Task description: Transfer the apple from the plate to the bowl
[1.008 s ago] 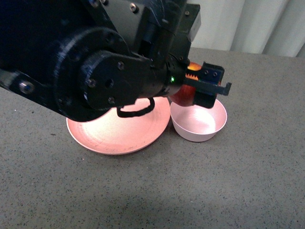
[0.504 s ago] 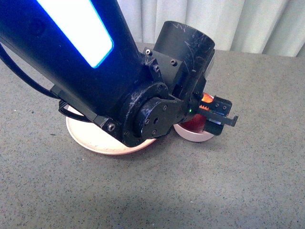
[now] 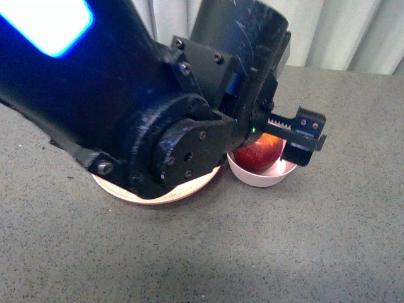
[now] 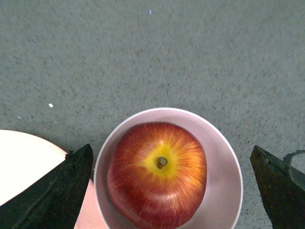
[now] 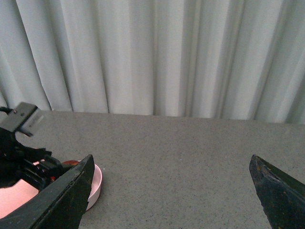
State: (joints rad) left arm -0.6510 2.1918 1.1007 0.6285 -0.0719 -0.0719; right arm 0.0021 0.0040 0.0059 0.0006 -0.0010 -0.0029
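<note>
On grey speckled tabletop [image 3: 328,240] before pale curtains [image 5: 152,52], both claws gape, seemingly empty

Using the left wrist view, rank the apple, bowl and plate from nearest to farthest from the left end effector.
1. Apple: centred between the open fingers.
2. Bowl: around the apple; nearly as near.
3. Plate: off to one side, beyond one finger.

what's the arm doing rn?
The left gripper hangs over the bowl with its fingers spread wide to either side. The apple sits in the bowl, stem up, nothing gripping it. The plate lies right beside the bowl. The right gripper is open too, off to the side.
</note>
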